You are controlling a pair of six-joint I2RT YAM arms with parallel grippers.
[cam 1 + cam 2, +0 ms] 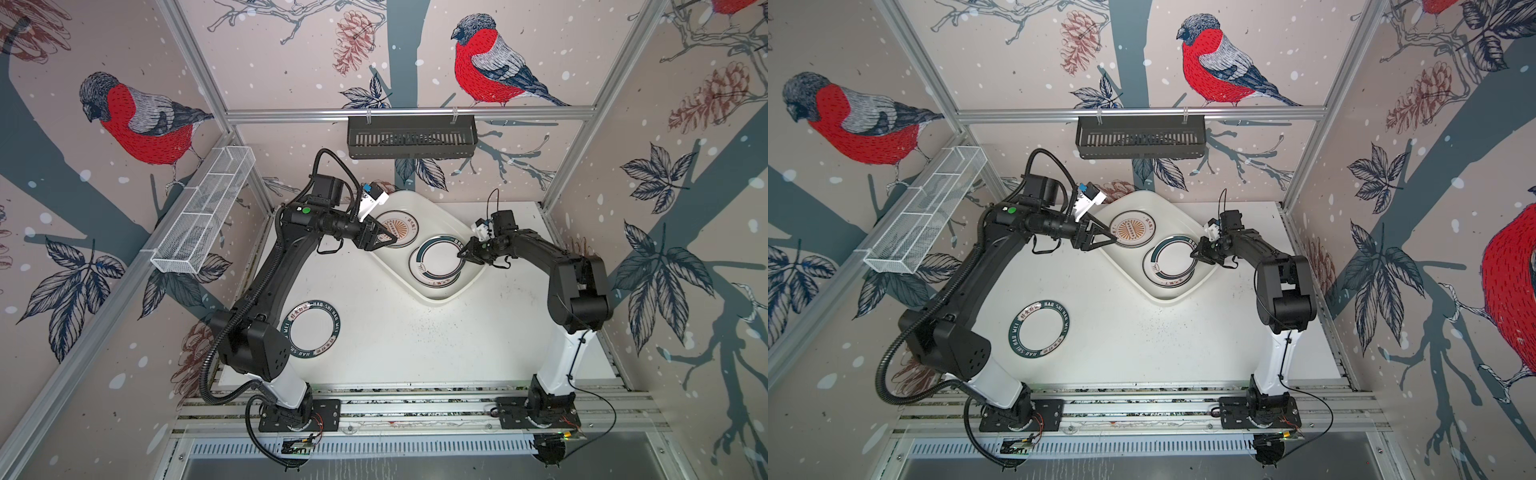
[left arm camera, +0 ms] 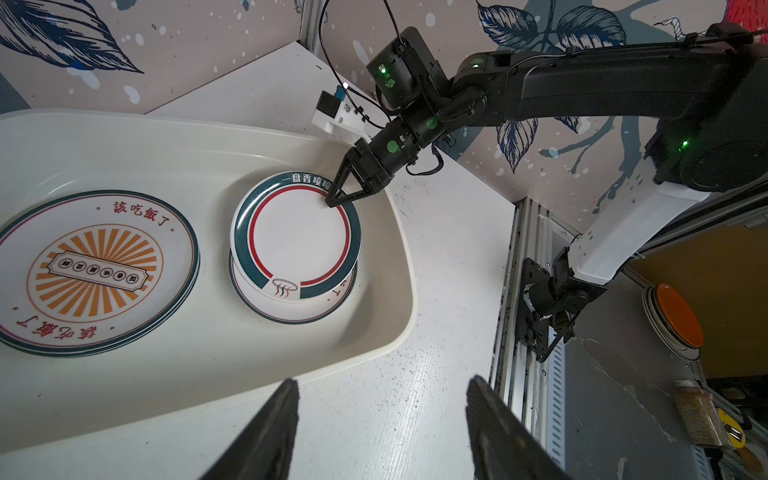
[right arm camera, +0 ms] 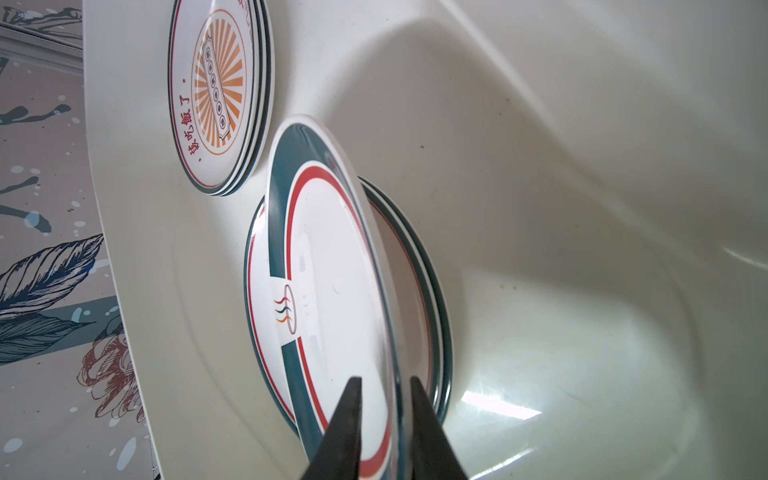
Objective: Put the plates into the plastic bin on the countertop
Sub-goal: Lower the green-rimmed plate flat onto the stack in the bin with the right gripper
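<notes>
The plastic bin (image 1: pixel 436 301) (image 1: pixel 1167 300) (image 2: pixel 208 353) (image 3: pixel 582 208) sits askew at the back of the countertop (image 1: pixel 415 340) (image 1: pixel 1142 340). A stack of orange sunburst plates (image 1: pixel 395 228) (image 1: pixel 1133 229) (image 2: pixel 95 270) (image 3: pixel 218 91) lies in it. My right gripper (image 1: pixel 460 254) (image 1: pixel 1194 254) (image 2: pixel 334 201) (image 3: pixel 384 386) is shut on the rim of a teal-and-red ringed plate (image 1: pixel 436 259) (image 1: pixel 1169 261) (image 2: pixel 297 241) (image 3: pixel 328 270), tilted on other plates (image 2: pixel 291 316) (image 3: pixel 419 266). My left gripper (image 1: pixel 390 241) (image 1: pixel 1111 240) (image 2: pixel 382 386) hangs open and empty beside the sunburst stack. A teal lettered plate (image 1: pixel 312 331) (image 1: pixel 1039 328) lies on the countertop by the left arm.
A black slotted basket (image 1: pixel 411 139) (image 1: pixel 1140 139) hangs on the back rail. A white wire mesh basket (image 1: pixel 203 216) (image 1: pixel 921 212) is fixed to the left wall. Aluminium framing (image 1: pixel 415 409) runs along the front edge, where both arm bases stand.
</notes>
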